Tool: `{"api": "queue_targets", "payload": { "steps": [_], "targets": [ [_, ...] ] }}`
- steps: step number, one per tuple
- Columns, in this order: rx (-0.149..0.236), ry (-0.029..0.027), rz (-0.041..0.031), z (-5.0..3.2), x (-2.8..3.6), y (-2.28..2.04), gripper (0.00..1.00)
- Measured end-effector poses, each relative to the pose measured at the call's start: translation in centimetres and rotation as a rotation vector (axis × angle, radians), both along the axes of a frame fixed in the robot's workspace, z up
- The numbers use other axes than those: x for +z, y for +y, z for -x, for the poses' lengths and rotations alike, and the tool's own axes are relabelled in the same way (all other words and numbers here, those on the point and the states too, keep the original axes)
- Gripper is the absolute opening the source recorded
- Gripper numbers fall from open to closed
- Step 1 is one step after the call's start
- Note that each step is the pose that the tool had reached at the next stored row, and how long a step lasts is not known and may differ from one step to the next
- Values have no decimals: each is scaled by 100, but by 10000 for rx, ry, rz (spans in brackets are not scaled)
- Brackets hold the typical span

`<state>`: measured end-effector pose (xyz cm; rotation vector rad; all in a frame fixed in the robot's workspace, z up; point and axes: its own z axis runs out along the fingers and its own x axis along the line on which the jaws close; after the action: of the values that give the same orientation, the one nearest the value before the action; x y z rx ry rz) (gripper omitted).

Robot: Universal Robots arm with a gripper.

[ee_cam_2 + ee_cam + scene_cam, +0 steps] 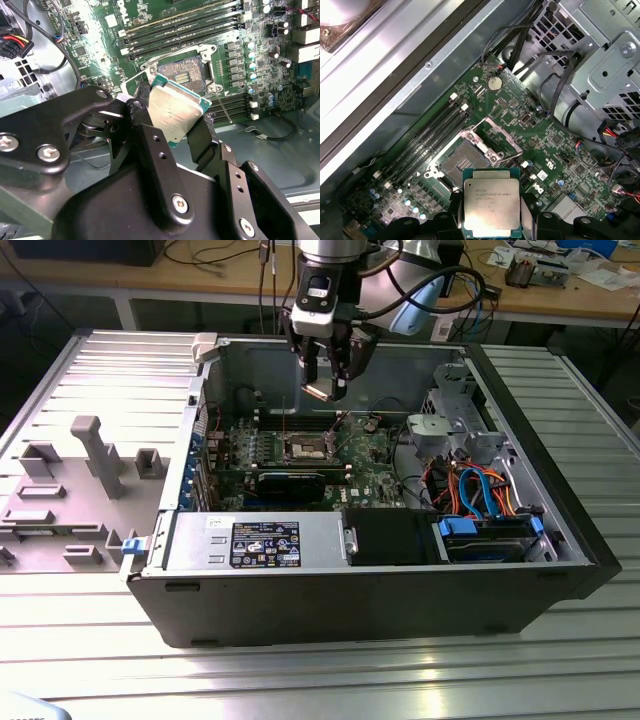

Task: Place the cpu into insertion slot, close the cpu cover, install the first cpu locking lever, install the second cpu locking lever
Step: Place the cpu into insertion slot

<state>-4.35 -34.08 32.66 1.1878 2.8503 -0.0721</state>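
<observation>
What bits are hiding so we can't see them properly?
- Underside of the cpu: turned away in both wrist views.
- Near corner of the insertion slot: behind the cpu in the second wrist view.
- Grip of the tool on the cpu: too small in the exterior view.

Around your work: an open case on a ribbed counter.
You see the case [380, 605] lying open-sided on the counter [320, 680], with its green board [378, 452] flat at the bottom. Long memory slots [427, 137] run across the board, and a coin cell [494, 83] sits apart from them. A black card [292, 483] stands along the board's near edge, with the labelled supply [265, 543] in front. A drive cage [455, 415] and the blue and orange cables [482, 488] are at the exterior view's right. Grey fixture blocks [92, 445] sit outside the case, at the exterior view's left.
</observation>
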Motion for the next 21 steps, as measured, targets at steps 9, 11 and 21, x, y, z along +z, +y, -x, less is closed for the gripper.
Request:
{"api": "queue_targets", "payload": {
  "steps": [9,11,21],
  "targets": [
    [-206,0,2,0,-1,0,55],
    [-235,0,2,0,-1,0,55],
    [-401,0,5,0,-2,0,55]
  ]
}}
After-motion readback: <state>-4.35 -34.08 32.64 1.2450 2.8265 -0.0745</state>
